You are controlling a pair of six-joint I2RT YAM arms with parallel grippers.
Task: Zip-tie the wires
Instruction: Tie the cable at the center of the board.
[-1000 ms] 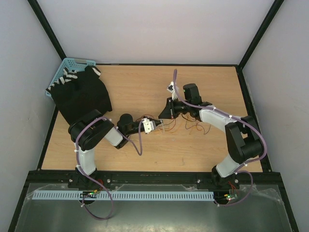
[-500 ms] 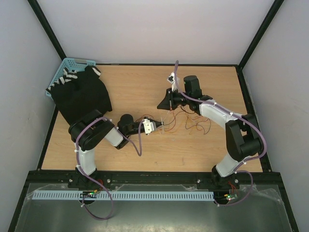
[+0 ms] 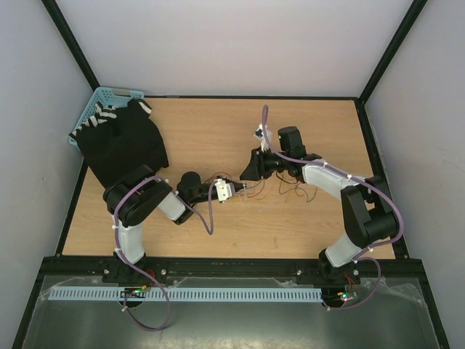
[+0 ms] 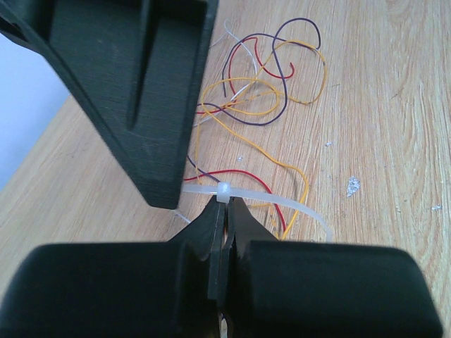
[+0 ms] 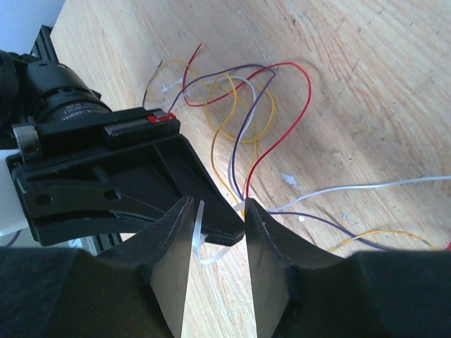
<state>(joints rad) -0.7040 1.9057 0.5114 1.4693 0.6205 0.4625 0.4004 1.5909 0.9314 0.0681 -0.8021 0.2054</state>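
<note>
Left gripper (image 4: 224, 209) clenched on the zip tie (image 4: 257, 195) — right gripper (image 5: 217, 229) unclenched, jaws parted astride the tie's tail; wires (image 5: 243, 105) loose on table (image 5: 366, 84).

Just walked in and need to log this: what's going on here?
Two robot arms are working on loose wires on the table. The left gripper is shut on the zip tie, at its head. The right gripper is open, its jaws either side of the tie's tail, not clamping it.
</note>
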